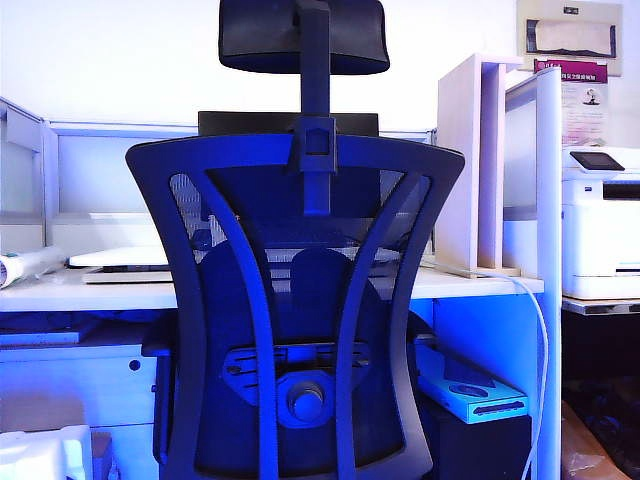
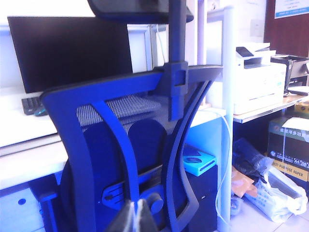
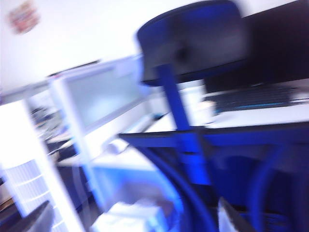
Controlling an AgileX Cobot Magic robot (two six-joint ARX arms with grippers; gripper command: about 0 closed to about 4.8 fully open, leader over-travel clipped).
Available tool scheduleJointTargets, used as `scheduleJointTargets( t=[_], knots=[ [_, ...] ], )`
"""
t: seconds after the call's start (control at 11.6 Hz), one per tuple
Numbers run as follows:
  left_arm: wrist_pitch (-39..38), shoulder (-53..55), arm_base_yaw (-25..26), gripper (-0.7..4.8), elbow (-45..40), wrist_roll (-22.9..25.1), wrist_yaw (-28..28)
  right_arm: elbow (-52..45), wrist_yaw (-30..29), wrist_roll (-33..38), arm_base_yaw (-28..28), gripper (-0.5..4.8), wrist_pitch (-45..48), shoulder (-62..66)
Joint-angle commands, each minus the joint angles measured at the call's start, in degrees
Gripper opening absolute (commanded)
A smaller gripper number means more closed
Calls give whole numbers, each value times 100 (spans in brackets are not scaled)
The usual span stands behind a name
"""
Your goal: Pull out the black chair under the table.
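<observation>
The black chair (image 1: 300,300) fills the middle of the exterior view, its mesh back toward me and its seat tucked under the white table (image 1: 100,292). Neither gripper shows in that view. In the left wrist view my left gripper (image 2: 136,216) hangs shut and empty, its tips together, a short way off the chair (image 2: 120,145) near the round lumbar knob (image 2: 154,203). The right wrist view is blurred: my right gripper (image 3: 133,222) stands open, its fingers (image 3: 229,217) far apart, near the chair's upper back frame (image 3: 203,140) and below the headrest (image 3: 193,38), touching nothing I can make out.
A dark monitor (image 2: 72,50) and a keyboard (image 2: 30,104) sit on the table. A white partition post (image 1: 548,270) stands right of the chair, with a printer (image 1: 600,220) on a stand beyond it. A teal box (image 1: 470,395) lies under the table. Paper cartons and bags (image 2: 285,154) crowd the floor at the right.
</observation>
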Motion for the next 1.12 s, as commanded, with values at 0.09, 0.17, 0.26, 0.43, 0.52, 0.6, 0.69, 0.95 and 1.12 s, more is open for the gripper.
scheduleJointTargets(
  t=[0.09,0.17,0.26,0.43,0.52,0.6,0.69,0.95,1.12],
  knots=[
    [103,2,4,25,2,-4,35,774,376,-546,669,479,568,1329],
    [103,2,4,25,2,-4,35,1386,549,-723,876,479,638,2197],
    [103,2,4,25,2,-7,22,1825,522,-717,876,479,636,2747],
    [101,2,4,25,2,-4,20,3241,501,-708,876,479,568,4159],
    [105,2,4,25,2,-4,2,3585,498,-708,876,479,496,4470],
    [111,2,4,25,2,-2,-4,4339,483,-702,876,479,417,5176],
    [111,2,4,25,2,-4,-2,4658,481,-629,876,479,398,5486],
    [334,2,4,25,2,-7,-61,5665,485,-420,999,479,273,6511],
    [457,2,9,25,2,-7,-146,5947,503,-439,1091,479,240,6773]
  ],
)
